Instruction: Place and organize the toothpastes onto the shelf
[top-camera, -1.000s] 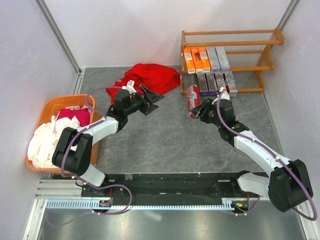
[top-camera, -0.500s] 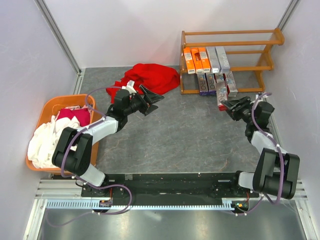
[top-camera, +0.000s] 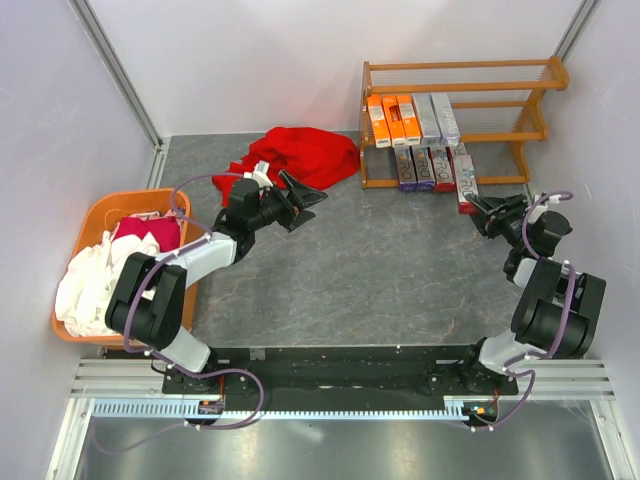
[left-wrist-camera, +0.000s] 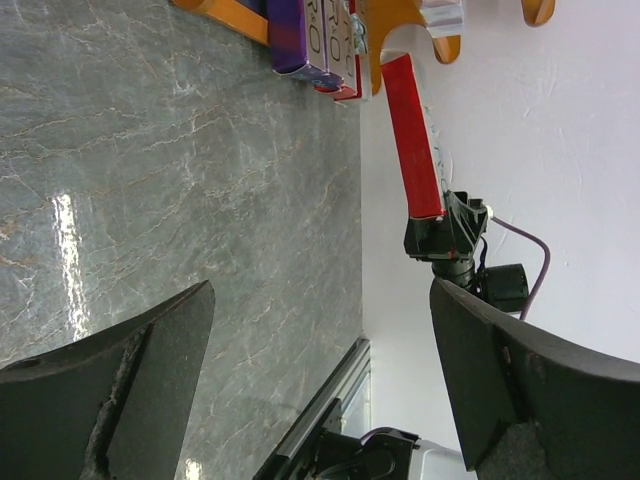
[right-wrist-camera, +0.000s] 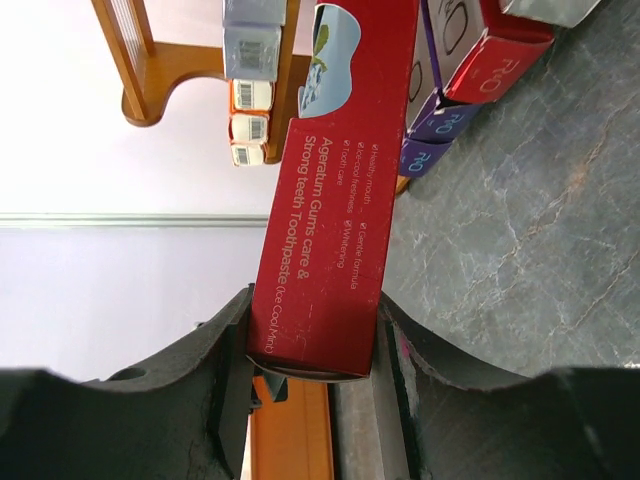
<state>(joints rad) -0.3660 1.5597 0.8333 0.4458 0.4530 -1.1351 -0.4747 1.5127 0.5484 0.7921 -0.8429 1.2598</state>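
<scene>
Right claw (top-camera: 488, 212) is gripping a slim red carton (right-wrist-camera: 338, 200) at the slatted wooden shelf's (top-camera: 455, 66) foot; left claw (top-camera: 308, 197) is gaping open near crumpled cloth (top-camera: 300, 155).

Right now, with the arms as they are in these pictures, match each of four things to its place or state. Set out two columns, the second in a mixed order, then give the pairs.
Things
1. red toothpaste box
2. orange toothpaste boxes
3. red cloth
4. left fingers

Places or states
A. spread open, holding nothing
B. lying on the table, left of the shelf
C. on the shelf, beside silver-grey boxes
D. gripped between the right fingers

Pairs: 1-D, 2-C, 3-B, 4-A
</scene>
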